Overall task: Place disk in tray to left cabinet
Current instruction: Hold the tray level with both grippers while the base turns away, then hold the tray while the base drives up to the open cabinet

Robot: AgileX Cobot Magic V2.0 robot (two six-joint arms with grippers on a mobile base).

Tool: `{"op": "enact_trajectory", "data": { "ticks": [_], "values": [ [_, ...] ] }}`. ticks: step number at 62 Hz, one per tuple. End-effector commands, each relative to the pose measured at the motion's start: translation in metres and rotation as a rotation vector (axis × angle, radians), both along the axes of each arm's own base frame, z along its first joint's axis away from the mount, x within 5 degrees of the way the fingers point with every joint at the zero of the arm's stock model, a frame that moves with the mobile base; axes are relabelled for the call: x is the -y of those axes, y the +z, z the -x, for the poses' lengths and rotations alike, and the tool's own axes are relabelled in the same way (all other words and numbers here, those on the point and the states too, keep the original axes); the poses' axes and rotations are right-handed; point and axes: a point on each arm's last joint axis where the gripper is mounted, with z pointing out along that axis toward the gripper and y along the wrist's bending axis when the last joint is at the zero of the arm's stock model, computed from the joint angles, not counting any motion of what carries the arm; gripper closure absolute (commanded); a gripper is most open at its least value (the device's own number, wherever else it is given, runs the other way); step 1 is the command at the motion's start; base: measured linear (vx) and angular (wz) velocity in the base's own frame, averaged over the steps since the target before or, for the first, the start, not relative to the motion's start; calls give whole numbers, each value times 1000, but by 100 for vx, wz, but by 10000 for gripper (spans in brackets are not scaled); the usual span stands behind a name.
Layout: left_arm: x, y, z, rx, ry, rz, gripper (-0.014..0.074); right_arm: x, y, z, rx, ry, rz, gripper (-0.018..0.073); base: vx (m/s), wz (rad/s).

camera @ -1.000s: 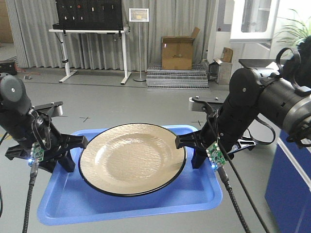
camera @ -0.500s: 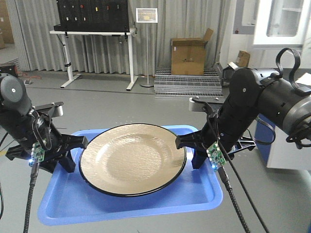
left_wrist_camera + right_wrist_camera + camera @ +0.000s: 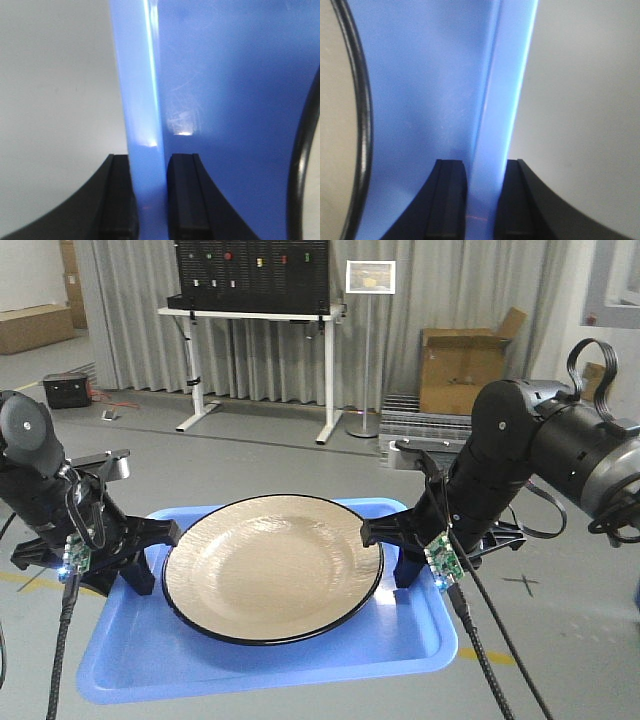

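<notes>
The left gripper (image 3: 149,200) and right gripper (image 3: 485,200) each pinch a thin side rim of the tray (image 3: 250,665), held aloft. The disk (image 3: 272,565) lies loose in it, so I judge that uneven arm motion could tilt the tray and slide the disk off. The left cabinet is not in view.
</notes>
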Motion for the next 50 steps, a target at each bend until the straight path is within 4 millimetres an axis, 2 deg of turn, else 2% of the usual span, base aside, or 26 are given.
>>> {"op": "enact_trajectory", "data": {
  "ticks": [1,28,50],
  "values": [
    [13,37,15,94,-32,100,597,-5,41,18,89,30,-94,561,71,21],
    [14,37,15,92,-33,107,597,-4,41,18,91,29,-92,561,70,8],
    [14,37,15,93,-33,107,597,-5,41,18,89,31,-97,561,70,-16]
  ]
}}
